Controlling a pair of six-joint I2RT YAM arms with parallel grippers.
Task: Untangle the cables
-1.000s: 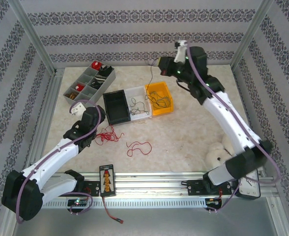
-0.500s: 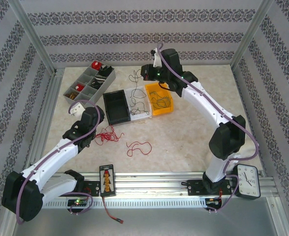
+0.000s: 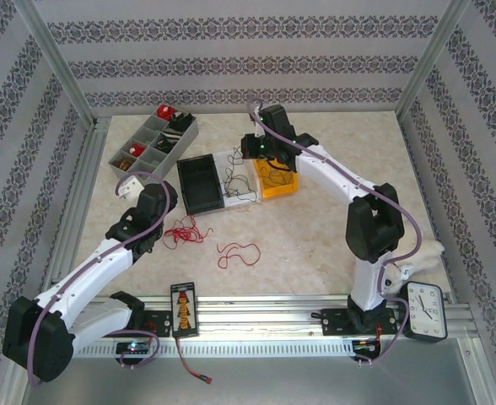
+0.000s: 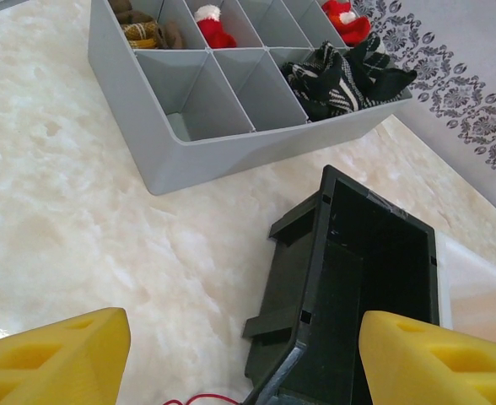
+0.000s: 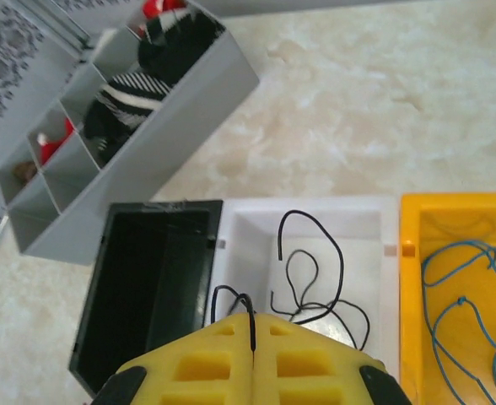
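The cables are thin wires. A red bunch and a loose red one lie on the table. Black ones sit in the white bin, and blue ones in the yellow bin. My right gripper hangs over the white bin's back right corner. It is shut on a black cable that loops out from its fingertips. My left gripper is open just short of the black bin, with a red strand below it. Nothing lies between its yellow fingers.
A grey divided organizer with small items stands back left, close behind the black bin. A clock and a white plush toy sit front right. At the front rail lie a black card and a red lead with a red plug.
The right arm came down and a little left, to the white bin with the black cable, its elbow folding up. The left arm stayed put.
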